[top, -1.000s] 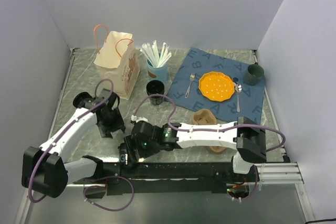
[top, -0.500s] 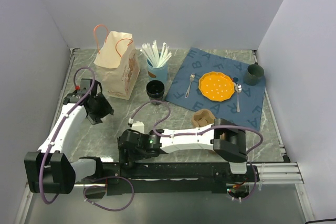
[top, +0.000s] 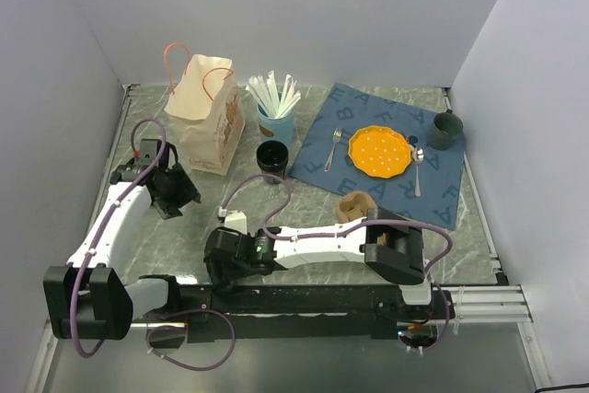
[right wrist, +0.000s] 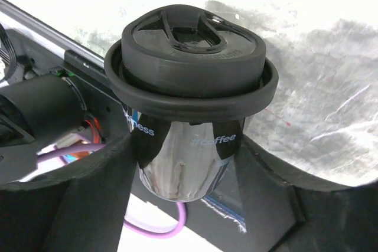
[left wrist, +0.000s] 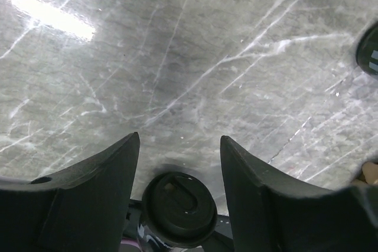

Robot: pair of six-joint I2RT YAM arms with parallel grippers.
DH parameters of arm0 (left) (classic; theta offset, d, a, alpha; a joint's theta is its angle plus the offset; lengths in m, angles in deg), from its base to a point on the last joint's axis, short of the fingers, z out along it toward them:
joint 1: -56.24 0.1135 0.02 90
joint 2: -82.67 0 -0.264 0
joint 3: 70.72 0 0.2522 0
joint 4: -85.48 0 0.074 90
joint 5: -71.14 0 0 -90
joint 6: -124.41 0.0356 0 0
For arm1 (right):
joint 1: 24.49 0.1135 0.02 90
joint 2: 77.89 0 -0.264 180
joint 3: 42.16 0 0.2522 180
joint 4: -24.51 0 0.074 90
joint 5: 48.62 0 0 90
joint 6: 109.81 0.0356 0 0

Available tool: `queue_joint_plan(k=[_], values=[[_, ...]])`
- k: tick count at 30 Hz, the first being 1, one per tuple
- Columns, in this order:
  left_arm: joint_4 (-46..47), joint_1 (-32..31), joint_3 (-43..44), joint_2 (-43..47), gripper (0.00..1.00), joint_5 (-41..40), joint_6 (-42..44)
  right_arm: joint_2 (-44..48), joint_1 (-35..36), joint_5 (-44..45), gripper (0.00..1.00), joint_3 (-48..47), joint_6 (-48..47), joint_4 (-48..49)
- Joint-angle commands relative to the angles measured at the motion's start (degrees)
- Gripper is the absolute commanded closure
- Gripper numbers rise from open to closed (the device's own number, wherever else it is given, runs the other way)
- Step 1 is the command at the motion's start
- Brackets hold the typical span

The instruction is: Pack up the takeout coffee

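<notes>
The takeout coffee [right wrist: 192,63], a small silver cup with a black lid and "#coffee" on its side, is squeezed between my right gripper's fingers [right wrist: 186,157]. It hangs above the arm bases at the near left of the table. In the top view the right gripper [top: 228,260] hides the cup. My left gripper [top: 173,190] is open and empty over bare marble at the left. In the left wrist view a black lid [left wrist: 177,208] shows low between the open fingers [left wrist: 180,146], touching neither.
A paper bag [top: 207,112] stands at the back left. Beside it are a light-blue straw cup [top: 276,121] and a lidless black cup [top: 271,156]. A brown cup carrier [top: 357,206] sits mid-table. A blue mat [top: 442,167] holds an orange plate [top: 379,152]. A grey-green mug [top: 444,131] stands at the far right.
My left gripper has drawn back and to the left, away from the right gripper. My right arm has swung its gripper a little further toward the near left edge.
</notes>
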Motion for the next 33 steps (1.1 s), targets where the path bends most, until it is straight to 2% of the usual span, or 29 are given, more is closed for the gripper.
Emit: queue_joint_plan(k=[1,4,10,14,18,21,25,28,33], values=[[-0.8,0.3,1.2,1.3,0.38,3.2,0.8,0.3,-0.8,1.7,0.36,-0.9,-7.1,2.9],[-3.3,0.3,2.2,1.3,0.39,4.6,1.0,4.0,-1.7,2.0,0.38,2.3,-14.9,6.1],[-1.0,0.1,0.0,2.4,0.41,14.9,-0.9,16.2,-2.7,2.8,0.39,15.2,-30.0,18.2],[-2.2,-1.7,5.5,1.3,0.42,19.3,-1.5,23.0,-3.3,3.0,0.38,22.8,-38.6,24.5],[-3.6,-5.3,8.3,2.5,0.43,25.4,-6.0,29.7,-3.9,4.4,0.38,28.1,-46.3,29.9],[-3.7,-5.4,8.4,7.0,0.41,30.1,-8.4,32.8,-4.3,6.5,0.38,31.3,-53.6,35.4],[-7.1,-5.4,8.0,10.9,0.40,36.1,-6.8,35.2,-4.3,6.6,0.39,35.2,-61.8,44.4],[-10.4,-5.4,7.7,12.9,0.40,34.6,-4.6,35.6,-4.6,7.6,0.39,35.8,-65.0,47.2],[-8.9,-5.4,5.3,14.7,0.43,38.6,-5.0,35.5,-4.6,7.7,0.39,36.1,-67.5,49.6]])
